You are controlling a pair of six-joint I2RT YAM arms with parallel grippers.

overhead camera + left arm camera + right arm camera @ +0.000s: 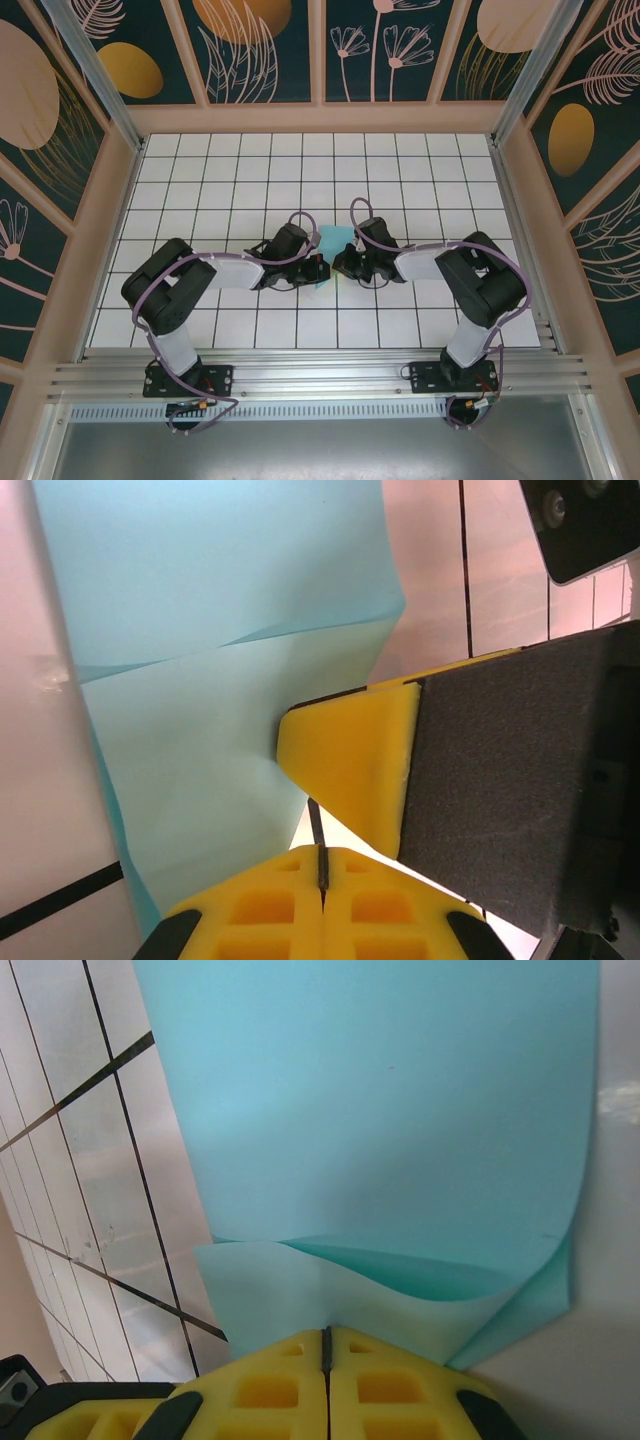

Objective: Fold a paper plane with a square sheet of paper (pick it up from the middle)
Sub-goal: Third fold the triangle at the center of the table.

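From above, the two arms met mid-desk [250,170], and their wrists hid most of the square sheet of paper [336,238]. A small cyan patch peeked out between them, on the far side. The left claw [318,268] and right claw [343,264] were too dark and crowded there to read.

Up close at the right wrist, the right claw [326,1345] was pressed together, and the sheet [380,1110] curled over on itself with its near flap pinched at the tips.

The left wrist's camera had the left claw [322,865] closed tight too. The paper [200,680] ran down to its left-hand finger, but I couldn't tell if it was caught. A yellow finger [350,770] of the other claw pushed in from the right, touching the sheet.
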